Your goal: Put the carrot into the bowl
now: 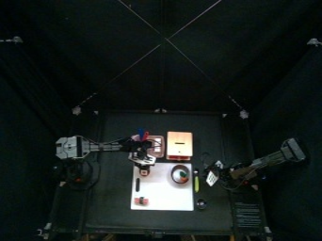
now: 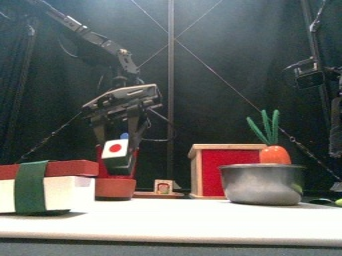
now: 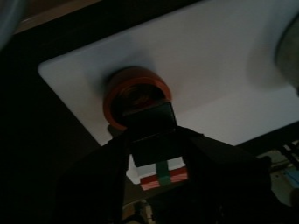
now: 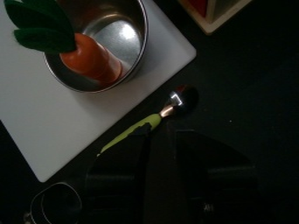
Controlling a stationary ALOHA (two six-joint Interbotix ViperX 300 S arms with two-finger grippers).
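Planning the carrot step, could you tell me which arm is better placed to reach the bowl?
Right, probably: the right gripper sits beside the bowl, which already holds the carrot; the left gripper holds a block over the red cup.

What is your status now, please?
Left gripper holds red-dot block above red cup. Right gripper parked near bowl. Carrot sits in bowl. Nothing in the way.
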